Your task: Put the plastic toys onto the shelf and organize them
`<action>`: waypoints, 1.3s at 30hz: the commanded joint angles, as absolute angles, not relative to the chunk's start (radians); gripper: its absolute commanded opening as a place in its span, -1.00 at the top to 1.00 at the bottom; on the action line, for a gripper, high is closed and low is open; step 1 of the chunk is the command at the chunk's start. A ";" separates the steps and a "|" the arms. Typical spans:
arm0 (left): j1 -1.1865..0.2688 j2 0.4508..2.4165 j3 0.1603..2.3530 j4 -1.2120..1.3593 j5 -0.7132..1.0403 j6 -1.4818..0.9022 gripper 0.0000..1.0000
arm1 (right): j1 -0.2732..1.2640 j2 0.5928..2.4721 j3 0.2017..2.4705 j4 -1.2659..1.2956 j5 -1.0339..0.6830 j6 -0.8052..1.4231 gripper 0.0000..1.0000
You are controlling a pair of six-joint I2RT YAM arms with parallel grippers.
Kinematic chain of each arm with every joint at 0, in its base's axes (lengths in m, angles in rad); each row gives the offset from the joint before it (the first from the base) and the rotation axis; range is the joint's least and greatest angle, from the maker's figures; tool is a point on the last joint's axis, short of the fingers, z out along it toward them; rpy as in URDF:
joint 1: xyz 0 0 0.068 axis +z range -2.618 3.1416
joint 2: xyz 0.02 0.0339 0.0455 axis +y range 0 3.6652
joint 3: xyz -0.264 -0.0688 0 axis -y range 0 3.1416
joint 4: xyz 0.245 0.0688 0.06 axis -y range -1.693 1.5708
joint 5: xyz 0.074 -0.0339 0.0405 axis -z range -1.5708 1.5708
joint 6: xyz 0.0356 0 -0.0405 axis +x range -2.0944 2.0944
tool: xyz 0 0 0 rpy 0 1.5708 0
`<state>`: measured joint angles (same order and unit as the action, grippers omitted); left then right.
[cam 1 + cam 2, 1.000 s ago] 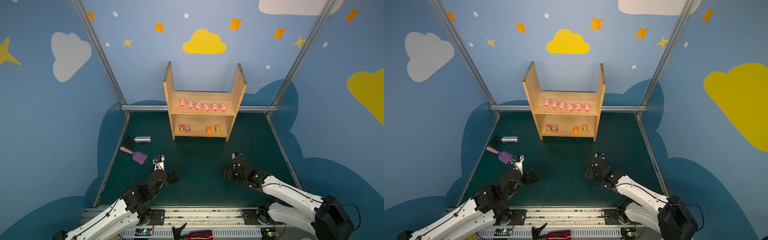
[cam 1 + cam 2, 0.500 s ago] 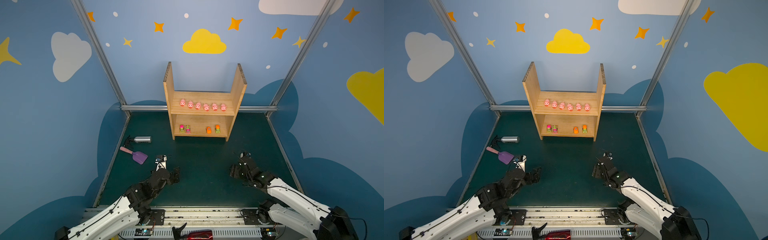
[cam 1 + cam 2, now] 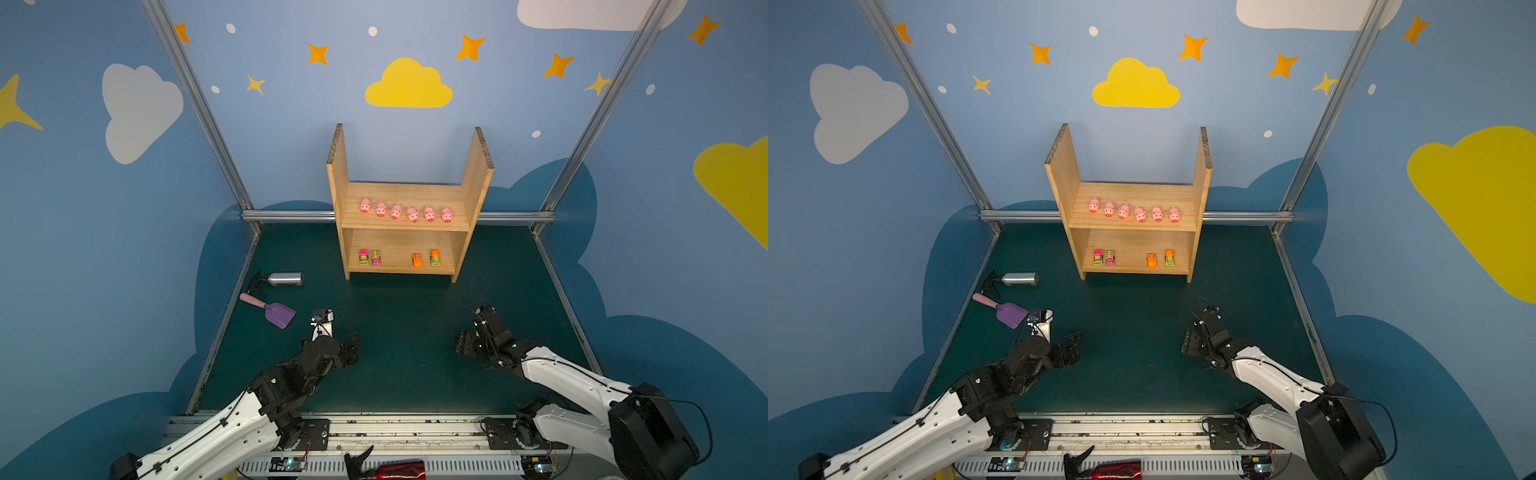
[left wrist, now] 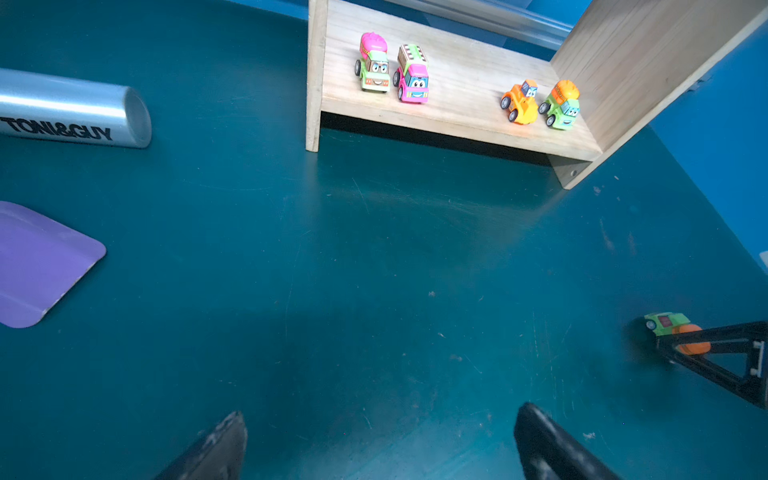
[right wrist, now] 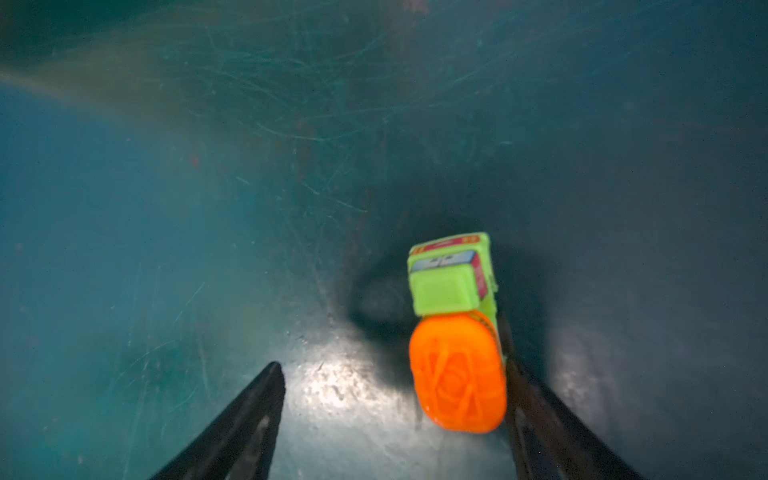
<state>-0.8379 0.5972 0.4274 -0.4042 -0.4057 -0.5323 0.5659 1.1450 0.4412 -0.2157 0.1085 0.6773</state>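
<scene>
- We see the left gripper [image 4: 380,419] spread wide, empty.
- Our right gripper [image 5: 390,365] stands wide around a truck [image 5: 451,291], just beside one finger.

Blue walls [image 3: 291,124] close in three sides, painted with a yellow cloud [image 3: 408,85], a white cloud [image 3: 139,110], orange stars [image 3: 318,54] and pale dots [image 3: 372,31]. Darker blue cloud shapes [image 3: 552,187] run along their foot. Silver posts [image 3: 198,104] stand at the two back corners, joined low down by a rail [image 3: 291,215]. The dark green counter [image 3: 407,324] is scratched, and in the right wrist view a bright glare [image 5: 332,386] lies on it.
</scene>
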 commanded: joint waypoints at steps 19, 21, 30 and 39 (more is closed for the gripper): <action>-0.817 0.563 0.445 -0.429 -0.422 -0.517 -0.99 | 0.595 1.422 0.622 -0.114 0.054 0.601 -0.61; -0.816 0.563 0.444 -0.430 -0.426 -0.516 -0.99 | 0.589 1.450 0.647 -0.115 0.051 0.587 -0.61; -0.813 0.571 0.454 -0.425 -0.422 -0.514 -0.99 | 0.617 1.384 0.700 -0.195 0.037 0.566 -0.61; -0.808 0.584 0.456 -0.405 -0.403 -0.511 -0.99 | 0.588 1.118 0.676 -0.395 0.203 0.565 -0.62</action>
